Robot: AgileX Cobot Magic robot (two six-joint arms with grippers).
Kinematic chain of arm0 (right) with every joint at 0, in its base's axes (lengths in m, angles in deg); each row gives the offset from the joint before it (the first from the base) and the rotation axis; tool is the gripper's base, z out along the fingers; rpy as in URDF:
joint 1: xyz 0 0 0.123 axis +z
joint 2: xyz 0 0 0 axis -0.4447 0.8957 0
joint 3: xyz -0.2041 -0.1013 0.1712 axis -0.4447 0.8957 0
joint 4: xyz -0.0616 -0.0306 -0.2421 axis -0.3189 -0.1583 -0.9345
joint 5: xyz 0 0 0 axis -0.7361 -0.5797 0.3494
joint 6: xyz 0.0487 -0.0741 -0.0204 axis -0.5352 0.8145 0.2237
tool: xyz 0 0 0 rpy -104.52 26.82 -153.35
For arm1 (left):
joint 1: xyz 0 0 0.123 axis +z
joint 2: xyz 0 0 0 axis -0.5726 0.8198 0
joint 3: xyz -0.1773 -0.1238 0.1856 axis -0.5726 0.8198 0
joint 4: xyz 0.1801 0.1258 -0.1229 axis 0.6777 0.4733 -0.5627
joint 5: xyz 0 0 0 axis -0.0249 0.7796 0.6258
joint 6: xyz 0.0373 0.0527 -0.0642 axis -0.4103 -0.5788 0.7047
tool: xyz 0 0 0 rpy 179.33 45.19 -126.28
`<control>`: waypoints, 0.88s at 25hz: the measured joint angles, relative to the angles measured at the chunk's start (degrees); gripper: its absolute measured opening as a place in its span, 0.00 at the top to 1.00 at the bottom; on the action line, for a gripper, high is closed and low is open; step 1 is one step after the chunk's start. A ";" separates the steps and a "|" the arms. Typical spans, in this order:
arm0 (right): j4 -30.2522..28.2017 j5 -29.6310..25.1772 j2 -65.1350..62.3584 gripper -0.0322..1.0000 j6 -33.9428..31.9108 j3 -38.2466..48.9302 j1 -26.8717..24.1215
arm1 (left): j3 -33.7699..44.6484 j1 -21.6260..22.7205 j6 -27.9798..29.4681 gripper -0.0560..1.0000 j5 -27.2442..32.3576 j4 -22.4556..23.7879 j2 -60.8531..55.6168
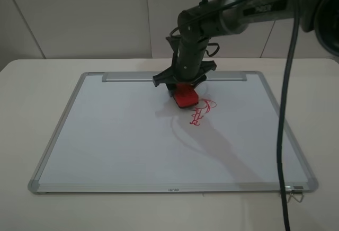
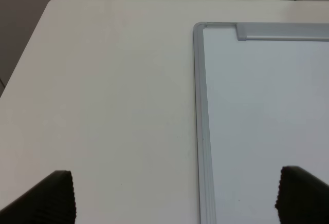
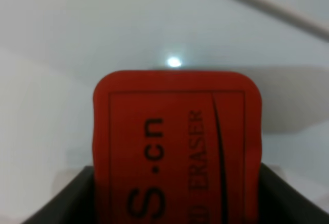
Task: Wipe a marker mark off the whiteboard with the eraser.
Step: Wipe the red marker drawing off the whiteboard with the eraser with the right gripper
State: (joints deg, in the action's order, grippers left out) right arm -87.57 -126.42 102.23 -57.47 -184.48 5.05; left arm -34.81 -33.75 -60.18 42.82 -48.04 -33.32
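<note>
Left gripper [image 2: 177, 201]: jaws stood apart over the bench [image 2: 103, 106], clear of my wiping path.
Whiteboard [image 1: 106, 135]: lay flat for wiping.
Right gripper [image 1: 184, 85]: jaws clamped on the eraser [image 1: 186, 98], felt side down.
Marker mark [image 1: 197, 115]: just beside the eraser, on the board.

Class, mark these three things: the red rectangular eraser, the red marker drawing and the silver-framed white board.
Red rectangular eraser [image 1: 186, 98]: exterior high view, on its red top face.
Red marker drawing [image 1: 197, 116]: exterior high view, on its lower strokes.
Silver-framed white board [image 1: 122, 141]: exterior high view, on its bare white surface.
</note>
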 joint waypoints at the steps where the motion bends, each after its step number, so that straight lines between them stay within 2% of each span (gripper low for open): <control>1: -0.38 0.65 0.00 0.49 0.00 0.00 -1.03 | 0.00 0.00 0.00 0.21 0.00 0.00 0.00; 5: -0.65 3.38 0.00 0.49 0.00 0.02 -3.90 | 0.00 0.00 0.00 0.21 0.00 0.00 0.00; 11: -0.69 6.48 -0.01 0.49 1.06 0.09 -4.18 | 0.00 0.00 0.00 0.21 0.00 0.00 0.00; 22: -2.05 7.51 3.72 0.49 1.89 -1.90 -4.18 | 0.00 0.00 0.00 0.21 0.00 0.00 0.00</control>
State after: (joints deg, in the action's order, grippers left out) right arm -89.62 -118.91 105.94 -55.58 -186.38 0.88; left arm -34.81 -33.75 -60.18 42.82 -48.04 -33.32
